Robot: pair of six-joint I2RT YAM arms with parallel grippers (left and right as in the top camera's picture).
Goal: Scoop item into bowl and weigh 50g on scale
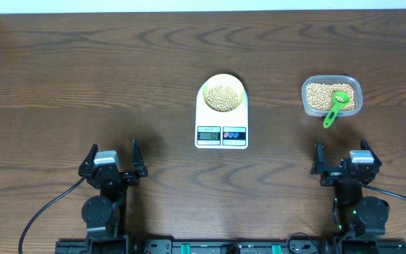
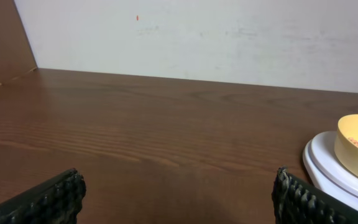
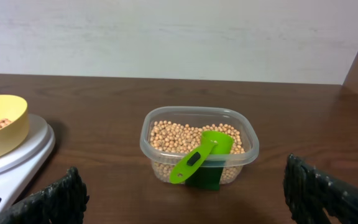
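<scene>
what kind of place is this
Probably a lab bench for robot trials: a dark wooden table against a plain white wall, a white digital kitchen scale and a clear plastic tub of tan beans.

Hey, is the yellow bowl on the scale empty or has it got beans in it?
It has beans. The overhead view shows them covering the floor of the bowl on the scale.
</scene>
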